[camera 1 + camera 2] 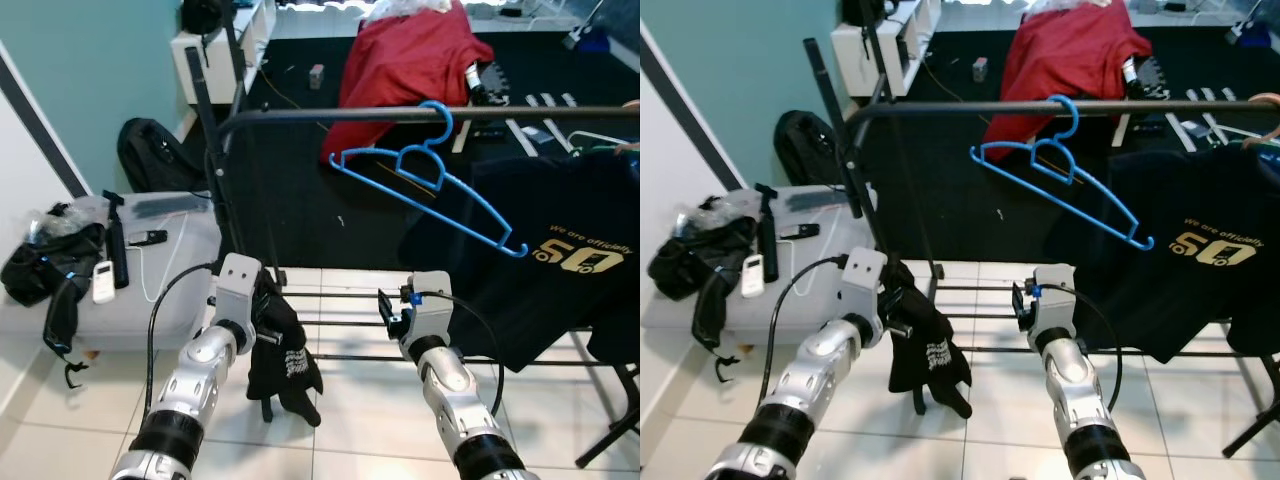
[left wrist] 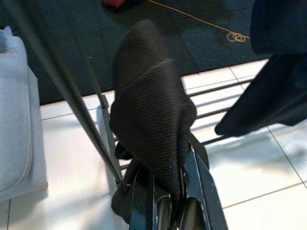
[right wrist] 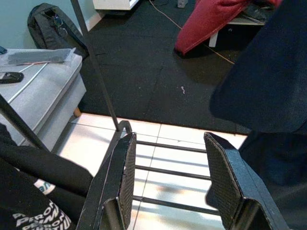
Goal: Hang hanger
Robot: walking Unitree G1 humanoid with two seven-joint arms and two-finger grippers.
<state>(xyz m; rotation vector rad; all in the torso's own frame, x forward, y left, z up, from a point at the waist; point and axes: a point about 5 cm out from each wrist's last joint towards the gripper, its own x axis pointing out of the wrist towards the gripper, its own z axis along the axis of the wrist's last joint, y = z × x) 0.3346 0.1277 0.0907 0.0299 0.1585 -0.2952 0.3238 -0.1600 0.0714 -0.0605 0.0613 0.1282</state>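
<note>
A blue hanger (image 1: 430, 180) is seen hooked over the black rail (image 1: 520, 113) of a clothes rack, tilted so that its far end drops toward a black T-shirt (image 1: 560, 260) hung on the same rail. The hanger is touched by neither tool.

The left tool (image 2: 168, 201) is held low in front of the rack's upright post (image 1: 215, 150), and its fingers (image 2: 144, 196) are closed on a piece of black cloth (image 1: 283, 350), which is pinched between them and droops below the wrist toward the tiled floor (image 1: 350, 420). White lettering is visible on the cloth.

The right tool (image 3: 175, 184) is held low as well, above the rack's lower bars (image 3: 168, 172), with its two fingers (image 3: 122, 182) spread wide; nothing is gripped or touched by them. The dark T-shirt hangs just beside it.

A grey upholstered seat (image 1: 180, 270) carrying a black bag (image 1: 45, 262) and a white remote (image 1: 103, 282) stands at the left, and a red garment (image 1: 410, 60) is draped behind the rail.
</note>
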